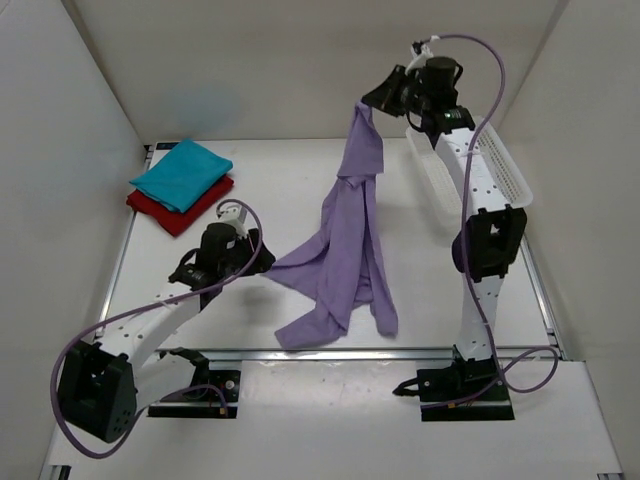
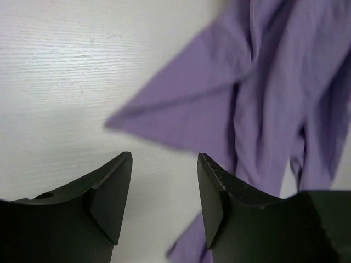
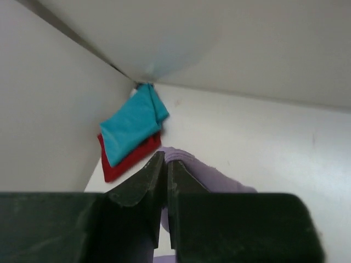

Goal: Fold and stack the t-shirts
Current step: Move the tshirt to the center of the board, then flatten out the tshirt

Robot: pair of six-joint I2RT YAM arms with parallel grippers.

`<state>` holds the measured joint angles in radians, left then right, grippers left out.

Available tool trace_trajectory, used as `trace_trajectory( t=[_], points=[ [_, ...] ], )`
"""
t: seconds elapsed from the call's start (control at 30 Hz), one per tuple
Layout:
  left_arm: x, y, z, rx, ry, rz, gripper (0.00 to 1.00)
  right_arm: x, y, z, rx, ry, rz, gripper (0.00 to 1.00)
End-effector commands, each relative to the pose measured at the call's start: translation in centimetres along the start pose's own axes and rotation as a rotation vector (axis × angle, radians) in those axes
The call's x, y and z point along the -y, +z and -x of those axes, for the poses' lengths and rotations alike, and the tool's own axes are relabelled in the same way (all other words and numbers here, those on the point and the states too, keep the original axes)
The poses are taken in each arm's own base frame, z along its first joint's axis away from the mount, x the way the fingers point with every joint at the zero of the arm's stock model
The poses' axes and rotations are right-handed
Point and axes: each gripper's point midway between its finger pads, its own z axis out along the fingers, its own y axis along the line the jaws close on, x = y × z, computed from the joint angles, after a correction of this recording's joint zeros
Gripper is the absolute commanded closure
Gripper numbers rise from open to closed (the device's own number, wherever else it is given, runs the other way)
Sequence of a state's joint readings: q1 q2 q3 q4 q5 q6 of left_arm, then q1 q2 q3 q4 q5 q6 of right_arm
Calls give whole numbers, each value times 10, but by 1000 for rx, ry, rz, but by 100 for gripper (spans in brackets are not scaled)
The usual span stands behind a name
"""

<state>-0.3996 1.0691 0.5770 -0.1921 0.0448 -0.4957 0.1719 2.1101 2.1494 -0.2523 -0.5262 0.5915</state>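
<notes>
The right gripper (image 1: 373, 101) is lifted high over the far right part of the table (image 1: 280, 180), and its fingers are clamped on one end of the lavender shirt (image 1: 350, 240). In the right wrist view the two fingers are pressed almost together, with purple cloth showing just past their tips. From that grip the shirt hangs down in a long twisted strip. Its lower part spreads across the middle of the table, with one flap reaching left and two tails trailing toward the near edge. The left gripper (image 1: 252, 262) sits low at the near left, just beside that left flap. Its fingers are spread apart with bare table between them, and a corner of the purple cloth lies just beyond the tips without being held. In the far left corner the teal shirt (image 1: 182, 172) lies folded on top of the folded red shirt (image 1: 178, 212), whose edges show on the near side. A white mesh basket (image 1: 505, 165) stands at the far right, behind the right arm.
</notes>
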Motion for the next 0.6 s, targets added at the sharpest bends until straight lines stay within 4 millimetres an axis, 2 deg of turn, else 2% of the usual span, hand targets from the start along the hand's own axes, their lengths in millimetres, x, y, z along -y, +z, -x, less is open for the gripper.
trace_trajectory(
  t=[0.0,0.03,0.07,0.1,0.13,0.17,0.2,0.23,0.27,0.3,0.33,0.37,0.4,0.43,0.47,0.5,0.53,0.57],
  points=[
    [8,-5,11,17,-29,-73,38,-35,-27,64,111,-145,-45,96],
    [1,-4,10,24,-69,-61,38,-39,-30,61,92,-134,-4,88],
    [-1,-4,8,28,-78,-65,38,-25,-34,53,64,-87,-10,73],
    [-2,-4,8,30,-78,-61,38,-9,-30,35,20,-80,-35,62],
    [-3,-4,3,16,-73,-61,38,-3,-36,34,24,-79,-72,39],
    [-4,-3,-4,6,-63,-46,38,5,-37,21,3,-98,-124,35],
    [-4,-3,-10,-8,-41,-33,38,14,-35,4,-21,-120,-179,35],
    [-6,-2,-17,-23,-33,-26,38,3,-44,4,-11,-145,-190,36],
    [-7,-1,-25,-29,-40,-18,38,-2,-47,-4,-6,-172,-197,43],
    [-7,-1,-33,-40,-54,-29,38,-15,-49,-22,-19,-202,-174,52],
    [-7,-1,-36,-34,-71,-44,38,-18,-40,-56,-77,-219,-154,55],
    [-12,-1,-44,-45,-103,-49,39,-34,-43,-56,-53,-254,-136,63],
    [-15,-1,-44,-40,-127,-58,39,-37,-35,-86,-100,-277,-149,67],
    [-21,-2,-51,-43,-147,-53,39,-47,-31,-116,-153,-309,-138,78],
    [-28,-3,-57,-49,-170,-43,39,-51,-26,-134,-184,-321,-135,88],
    [-32,-6,-54,-33,-183,-40,39,-53,-17,-172,-249,-354,-120,90],
    [-37,-9,-50,-13,-191,-28,39,-66,-15,-199,-292,-401,-92,91],
    [-39,-12,-48,1,-198,-27,39,-59,-6,-220,-334,-413,-100,90]
  ],
)
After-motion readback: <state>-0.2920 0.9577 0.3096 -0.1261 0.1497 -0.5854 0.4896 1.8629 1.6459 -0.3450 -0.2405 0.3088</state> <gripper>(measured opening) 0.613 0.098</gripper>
